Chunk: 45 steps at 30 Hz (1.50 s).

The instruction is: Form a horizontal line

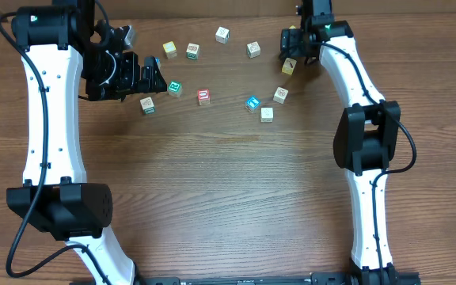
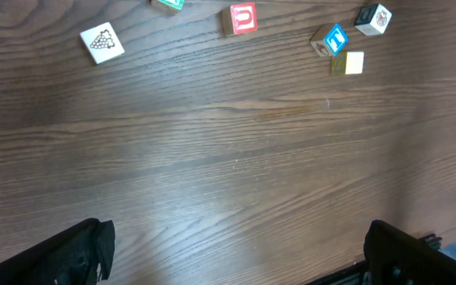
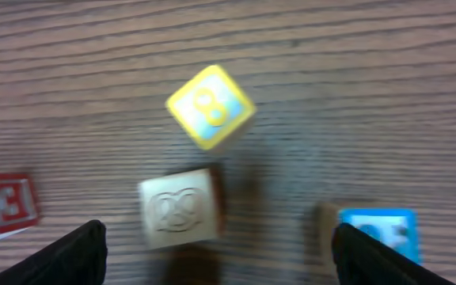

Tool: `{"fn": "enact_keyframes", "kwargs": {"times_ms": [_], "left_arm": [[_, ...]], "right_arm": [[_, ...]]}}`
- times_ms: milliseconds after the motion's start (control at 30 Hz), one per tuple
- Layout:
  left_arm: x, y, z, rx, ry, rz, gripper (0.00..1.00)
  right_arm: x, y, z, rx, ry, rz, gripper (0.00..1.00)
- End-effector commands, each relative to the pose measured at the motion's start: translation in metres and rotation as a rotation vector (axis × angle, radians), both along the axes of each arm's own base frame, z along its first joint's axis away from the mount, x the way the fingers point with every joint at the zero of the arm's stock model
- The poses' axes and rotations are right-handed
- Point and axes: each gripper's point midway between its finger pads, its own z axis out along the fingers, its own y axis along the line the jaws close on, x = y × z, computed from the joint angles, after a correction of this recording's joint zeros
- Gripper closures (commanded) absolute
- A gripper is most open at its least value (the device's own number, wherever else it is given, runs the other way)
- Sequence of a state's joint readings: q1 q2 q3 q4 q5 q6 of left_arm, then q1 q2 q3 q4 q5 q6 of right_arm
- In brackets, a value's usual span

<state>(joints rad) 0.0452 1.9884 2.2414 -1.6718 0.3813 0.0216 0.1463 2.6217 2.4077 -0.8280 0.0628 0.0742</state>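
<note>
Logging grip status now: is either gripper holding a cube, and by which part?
Nothing is held; the left gripper and the right gripper are both open.

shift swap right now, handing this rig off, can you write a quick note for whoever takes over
Left end effector: open, empty, high above the table.
Right end effector: open, empty, close to the yellow cube but not gripping it.
Cubes: all loose, scattered in a rough arc across the upper part of the overhead view. The red cube and blue cube sit apart near the middle.
Done: no line formed yet.
Left: gather the cubes into one touching horizontal row.
</note>
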Motion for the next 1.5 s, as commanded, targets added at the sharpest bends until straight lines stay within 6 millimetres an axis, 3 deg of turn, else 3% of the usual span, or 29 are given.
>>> {"fn": "enact_keyframes", "kwargs": {"times_ms": [0, 167, 300, 500, 600, 967, 1167, 1367, 1467], "left_arm": [[0.004, -0.002, 0.002, 0.0, -0.014, -0.004, 0.0], [0.004, -0.002, 0.002, 0.0, -0.014, -0.004, 0.01], [0.004, -0.002, 0.002, 0.0, -0.014, -0.004, 0.01], [0.004, -0.002, 0.002, 0.0, -0.014, -0.004, 0.0], [0.004, -0.002, 0.002, 0.0, -0.014, -0.004, 0.0], [0.004, -0.002, 0.002, 0.0, -0.014, -0.004, 0.0], [0.004, -0.002, 0.002, 0.0, -0.014, -0.004, 0.0], [0.004, -0.002, 0.002, 0.0, -0.014, -0.004, 0.01], [0.004, -0.002, 0.002, 0.0, -0.014, -0.004, 0.0]], "right_arm": [[0.004, 0.016, 0.024, 0.015, -0.051, 0.023, 0.18], [0.004, 0.01, 0.02, -0.073, -0.062, -0.019, 0.2], [0.006, 0.011, 0.014, -0.071, -0.063, -0.019, 0.41], [0.008, 0.019, 0.012, -0.052, -0.072, 0.023, 0.41], [0.01, 0.019, 0.013, -0.05, -0.08, 0.023, 0.32], [0.012, 0.017, 0.006, -0.052, -0.086, 0.021, 0.32], [0.008, 0.015, -0.016, -0.062, -0.072, 0.025, 0.34], [0.013, 0.015, -0.012, -0.07, -0.098, 0.034, 0.36], [0.012, 0.015, -0.013, -0.071, -0.092, 0.034, 0.45]]}}
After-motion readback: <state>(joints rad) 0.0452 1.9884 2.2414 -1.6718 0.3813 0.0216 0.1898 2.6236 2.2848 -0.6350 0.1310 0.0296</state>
